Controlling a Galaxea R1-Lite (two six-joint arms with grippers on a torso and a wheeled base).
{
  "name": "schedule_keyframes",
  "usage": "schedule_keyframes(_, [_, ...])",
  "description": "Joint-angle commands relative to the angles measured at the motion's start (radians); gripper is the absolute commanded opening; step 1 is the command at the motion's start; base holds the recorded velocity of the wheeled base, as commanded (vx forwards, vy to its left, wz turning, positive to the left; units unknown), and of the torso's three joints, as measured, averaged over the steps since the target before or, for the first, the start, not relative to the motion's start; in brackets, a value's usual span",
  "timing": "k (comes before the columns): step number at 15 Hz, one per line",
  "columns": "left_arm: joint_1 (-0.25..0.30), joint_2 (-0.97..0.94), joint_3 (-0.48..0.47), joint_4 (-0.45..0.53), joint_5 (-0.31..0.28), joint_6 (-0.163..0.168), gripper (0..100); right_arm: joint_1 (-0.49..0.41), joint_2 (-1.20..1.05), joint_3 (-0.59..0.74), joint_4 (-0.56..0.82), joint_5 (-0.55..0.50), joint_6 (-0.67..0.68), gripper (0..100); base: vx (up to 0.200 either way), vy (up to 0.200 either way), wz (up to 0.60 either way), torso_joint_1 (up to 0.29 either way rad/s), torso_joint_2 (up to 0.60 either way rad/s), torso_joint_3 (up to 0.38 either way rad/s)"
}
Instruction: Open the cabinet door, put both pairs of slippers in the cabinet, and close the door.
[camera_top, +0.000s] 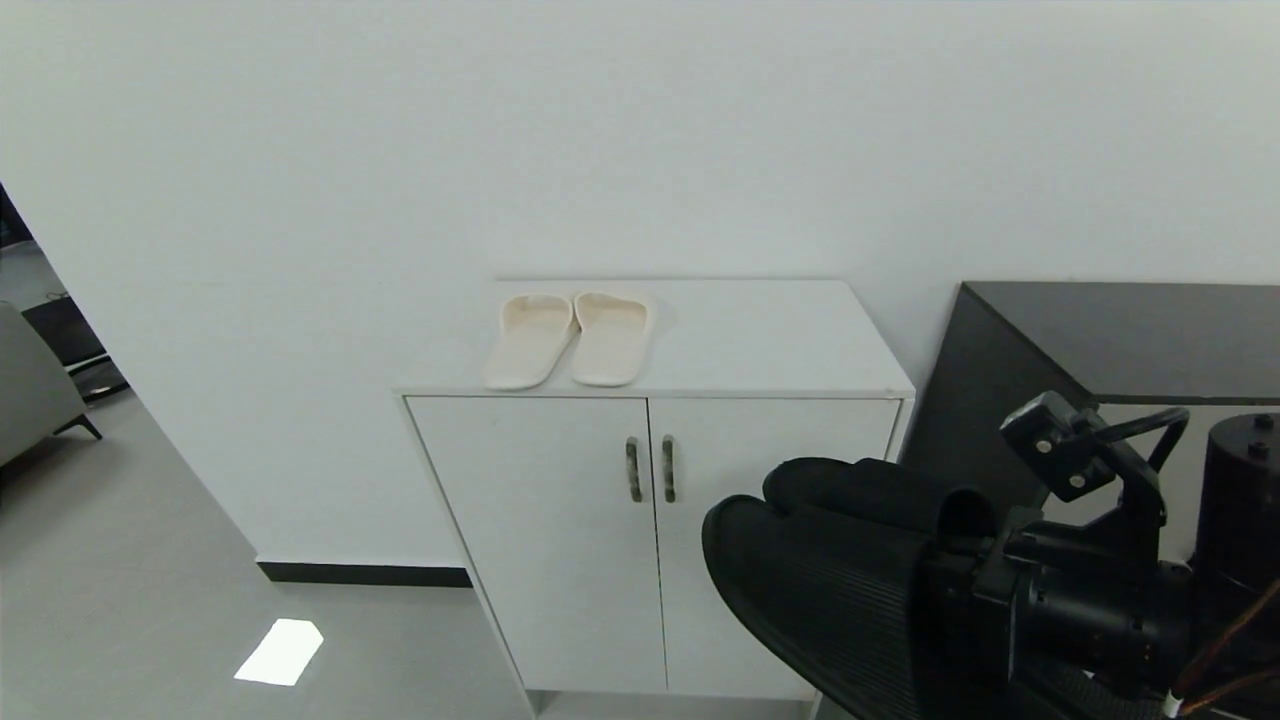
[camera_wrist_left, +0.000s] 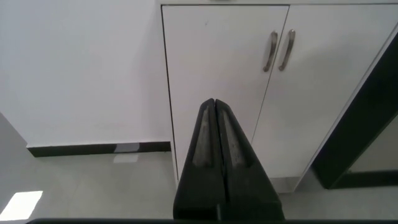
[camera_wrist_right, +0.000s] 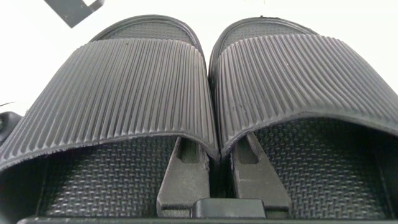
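Note:
The white cabinet (camera_top: 760, 340) stands against the wall with both doors closed; its two handles (camera_top: 633, 469) (camera_top: 668, 468) sit side by side at the centre. A cream pair of slippers (camera_top: 570, 340) lies on its top, toward the left. A black ribbed pair of slippers (camera_top: 830, 580) hangs in front of the right door, low and to the right. My right gripper (camera_wrist_right: 214, 163) is shut on the black slippers' (camera_wrist_right: 143, 87) adjoining inner sides, under the straps. My left gripper (camera_wrist_left: 214, 109) is shut on nothing, in front of the left door (camera_wrist_left: 217, 50), left of the handles (camera_wrist_left: 270, 51).
A black desk (camera_top: 1130, 330) stands right beside the cabinet on its right. To the left lies open grey floor with a bright patch (camera_top: 280, 652), and a grey chair (camera_top: 30, 390) stands at the far left edge.

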Motion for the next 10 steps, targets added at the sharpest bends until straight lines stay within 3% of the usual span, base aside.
schedule_keyframes(1, [0.000,0.001,0.000,0.000,-0.003,0.001,0,0.000,0.002,0.002,-0.001,0.001,0.000,0,0.000,0.000,0.00,-0.251,0.54,0.295])
schedule_keyframes(2, [0.000,0.001,0.000,0.000,-0.003,-0.001,100,0.000,0.002,0.005,-0.001,0.001,0.000,0,0.000,0.000,0.00,-0.242,0.54,0.295])
schedule_keyframes(10, [0.000,0.001,0.000,0.000,-0.002,-0.002,100,-0.008,0.002,0.022,-0.001,0.004,-0.023,0,0.000,0.000,0.00,-0.226,0.51,0.288])
